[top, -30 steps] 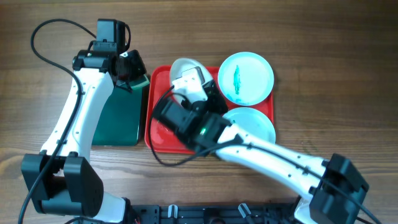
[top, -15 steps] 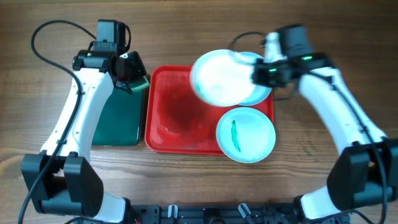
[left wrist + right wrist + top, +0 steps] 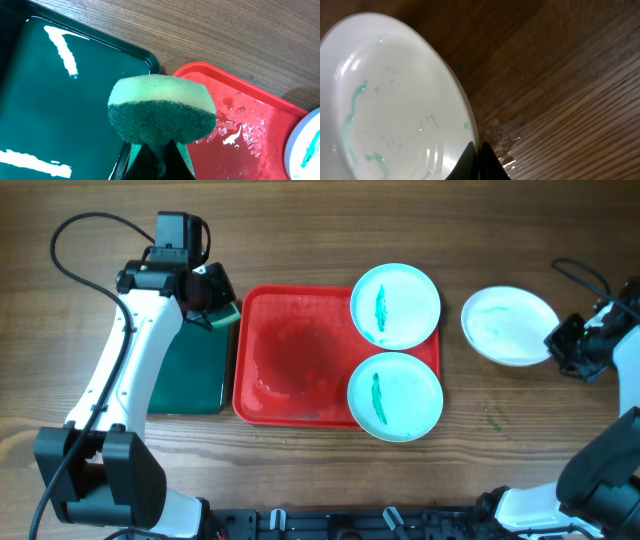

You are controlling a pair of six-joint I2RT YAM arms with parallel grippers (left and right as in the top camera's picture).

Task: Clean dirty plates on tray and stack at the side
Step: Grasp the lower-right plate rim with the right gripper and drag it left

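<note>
White plate [image 3: 510,325] rim pinched by right claw [image 3: 476,148]; left claw [image 3: 155,146] clamps sponge [image 3: 162,110], tips hidden.

Prob. a robotics lab bench, not a real kitchen: plain wood-grain table [image 3: 520,240] carrying two white-and-black robot arms, left arm [image 3: 130,370] & right arm [image 3: 600,480], w/ a loose black cable [image 3: 70,235] looping over the top and a black mounting rail [image 3: 330,520] along the near edge. Props are a staged dishwashing setup: wet red tray [image 3: 238,370], dark green tray [image 3: 190,370], sponge [image 3: 161,112], two pale-blue plates [image 3: 395,305] w/ teal streaks, one white plate [image 3: 510,325].
</note>
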